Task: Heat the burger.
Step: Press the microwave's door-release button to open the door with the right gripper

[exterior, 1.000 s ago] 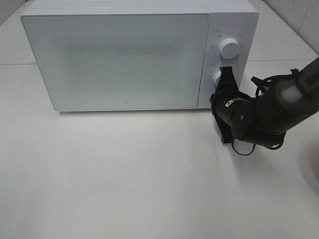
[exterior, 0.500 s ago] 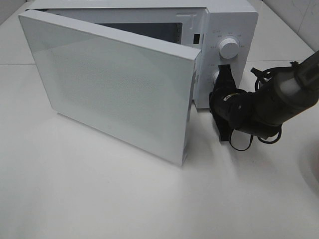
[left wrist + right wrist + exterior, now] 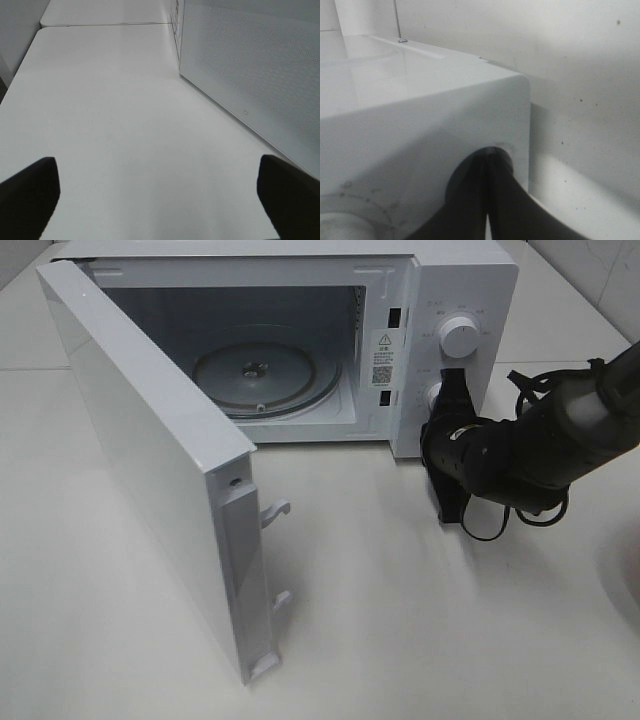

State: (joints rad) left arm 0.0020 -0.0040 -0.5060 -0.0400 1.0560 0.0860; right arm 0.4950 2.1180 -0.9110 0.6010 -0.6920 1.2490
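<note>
The burger is out of view. The white microwave [image 3: 455, 280] stands at the back with its door [image 3: 150, 470] swung wide open to the left. Inside lies a bare glass turntable [image 3: 265, 380]. My right gripper [image 3: 450, 385] is shut, its tips against the lower knob [image 3: 434, 393] on the control panel. In the right wrist view the shut gripper [image 3: 489, 156] touches the microwave's front. My left gripper [image 3: 157, 170] is open with nothing between its dark fingers [image 3: 30, 195]. It hovers over bare table beside the outer face of the door [image 3: 250, 65].
The upper knob [image 3: 459, 337] sits above the right gripper. The open door juts far forward over the left of the white table [image 3: 430, 640]. The right arm's cables [image 3: 520, 390] loop beside the microwave's right side.
The microwave door has swung from closed to wide open, exposing the turntable. The right gripper stays at the lower knob.
</note>
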